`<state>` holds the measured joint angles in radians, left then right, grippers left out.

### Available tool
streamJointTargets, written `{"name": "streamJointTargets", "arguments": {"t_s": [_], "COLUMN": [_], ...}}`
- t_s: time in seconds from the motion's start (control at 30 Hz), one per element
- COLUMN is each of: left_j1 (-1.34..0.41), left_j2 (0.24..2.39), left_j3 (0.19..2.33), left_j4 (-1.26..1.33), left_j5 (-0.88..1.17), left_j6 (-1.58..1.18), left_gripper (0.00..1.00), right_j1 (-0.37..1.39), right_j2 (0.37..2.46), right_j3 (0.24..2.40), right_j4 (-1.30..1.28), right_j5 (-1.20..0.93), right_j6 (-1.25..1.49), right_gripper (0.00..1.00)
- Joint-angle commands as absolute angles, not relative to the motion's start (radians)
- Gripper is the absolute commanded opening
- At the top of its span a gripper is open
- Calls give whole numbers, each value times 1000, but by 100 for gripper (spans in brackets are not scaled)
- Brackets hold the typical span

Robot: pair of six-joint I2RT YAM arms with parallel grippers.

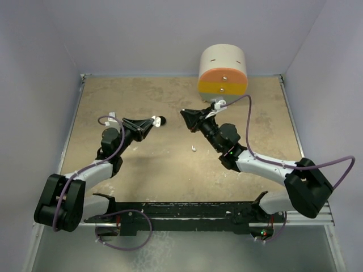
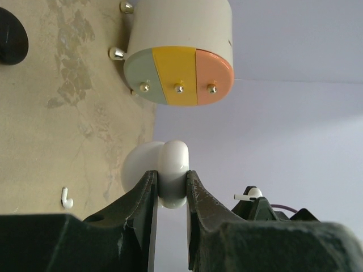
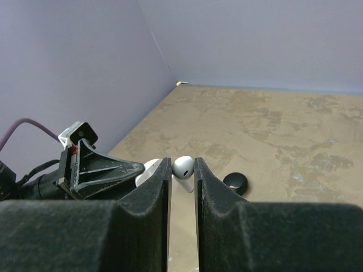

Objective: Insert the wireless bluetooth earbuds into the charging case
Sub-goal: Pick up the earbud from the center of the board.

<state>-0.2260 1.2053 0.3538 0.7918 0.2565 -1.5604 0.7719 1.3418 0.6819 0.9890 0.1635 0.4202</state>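
Our left tool is clamped on the white charging case, and our right tool is pinched on a white earbud just beside it — we should line its stem with the socket, then ease in slowly. Another earbud lies on the tabletop.

Even diffuse light, moderately bright; soft shadows on table. Wrist views: close foreground soft, background sharp.
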Motion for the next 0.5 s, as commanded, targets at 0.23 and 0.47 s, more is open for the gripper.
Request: {"name": "streamJointTargets", "arguments": {"t_s": [0.23,0.47], "left_j1": [-249,-256], "left_j2": [1204,1201], "left_j3": [409,451], "left_j4": [854,798], "left_j5": [253,268], "left_j6": [-1565,-1523], "left_gripper": [0,0], "right_j1": [769,768], "right_j2": [1345,1313], "right_j3": [720,683], "right_j4": [1081,1115], "right_j5": [118,65], "right_j6": [449,455], "right_gripper": [0,0]}}
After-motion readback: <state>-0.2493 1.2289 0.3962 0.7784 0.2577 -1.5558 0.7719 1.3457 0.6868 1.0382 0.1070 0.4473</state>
